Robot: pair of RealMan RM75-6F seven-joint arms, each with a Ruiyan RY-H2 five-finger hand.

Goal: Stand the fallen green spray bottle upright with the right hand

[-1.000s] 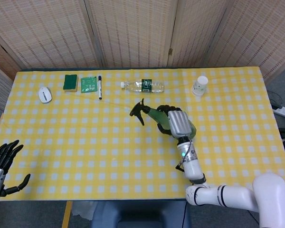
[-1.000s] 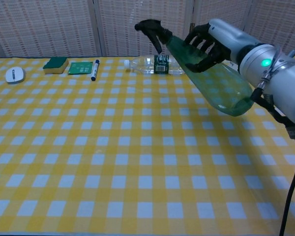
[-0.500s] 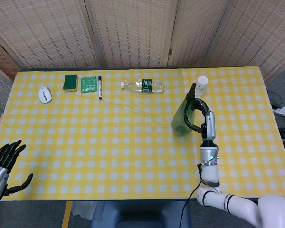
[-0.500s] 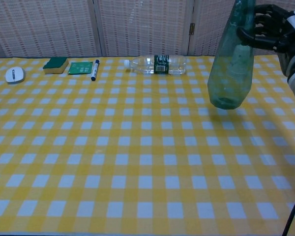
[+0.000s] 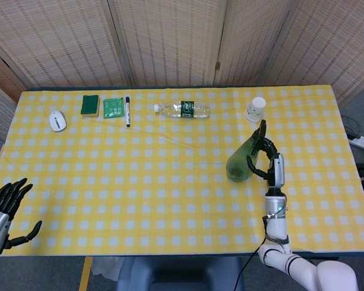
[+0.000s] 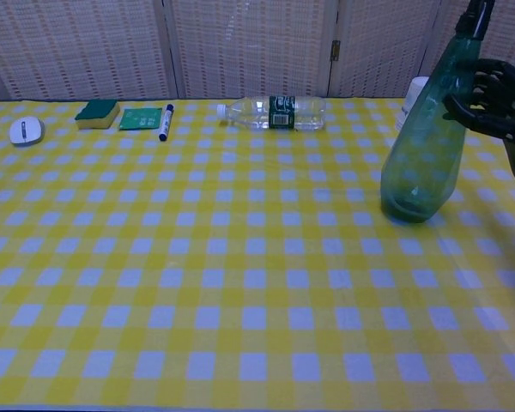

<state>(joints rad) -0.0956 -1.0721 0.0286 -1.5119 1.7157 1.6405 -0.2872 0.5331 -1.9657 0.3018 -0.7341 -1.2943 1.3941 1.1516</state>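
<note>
- The right hand [image 6: 496, 96] has its fingers wrapped around the upper body of the green spray bottle [image 6: 422, 154], holding it.
- The bottle's base sits on or just above the yellow checked tabletop [image 6: 240, 283] directly below and to the inner side of the hand; contact cannot be confirmed. It leans slightly, with its black nozzle tipped toward the hand.
- Judged risk: if the hand lets go while the bottle leans, it could topple back over.
- A white paper cup [image 5: 255, 110] stands just beyond the hand; a falling bottle or a wide finger spread could knock it.
- A clear water bottle [image 5: 182, 109] lies well away on the hand's inner side, unlikely to be hit.
- The left hand [image 5: 5, 206] hovers empty, fingers spread, far across the tabletop.
</note>
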